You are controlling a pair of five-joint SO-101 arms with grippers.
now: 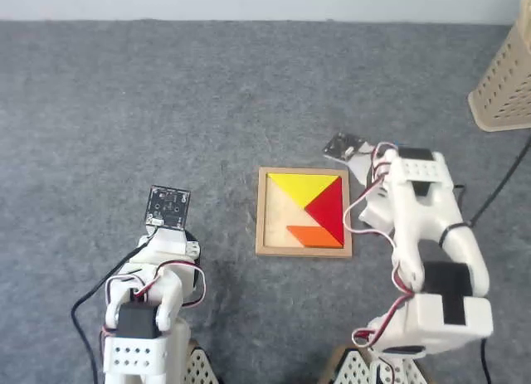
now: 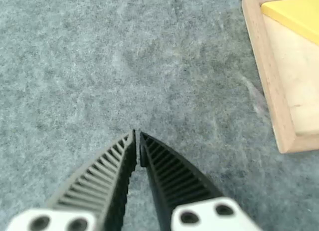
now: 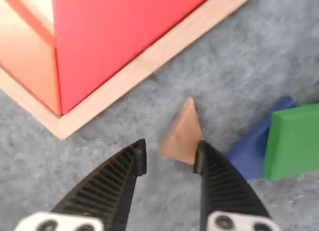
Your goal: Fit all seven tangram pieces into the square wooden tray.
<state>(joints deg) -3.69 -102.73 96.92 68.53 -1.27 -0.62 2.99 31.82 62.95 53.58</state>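
Right end effector point(image 3: 169, 156): fingers spread, nothing pinched. A tan triangle point(image 3: 182, 133) lies on the carpet between the tips, closest to one finger. Just beyond that finger sit a blue piece point(image 3: 251, 146) and a green piece point(image 3: 294, 141), touching each other. Ahead of the tips is a corner of the tray point(image 3: 134, 71), with a red piece point(image 3: 114, 36) and an orange piece point(image 3: 25, 56) seated inside.

Left end effector point(image 2: 137, 141): fingers pressed together over bare carpet. The tray lies ahead, toward the other arm, and a yellow piece point(image 2: 294, 16) is seated in it.

Bench point(image 1: 166, 94): covered in grey, short-pile carpet. A perforated beige basket point(image 1: 506, 77) stands far beyond the right end effector. A pale wall point(image 1: 249, 2) borders the far edge.
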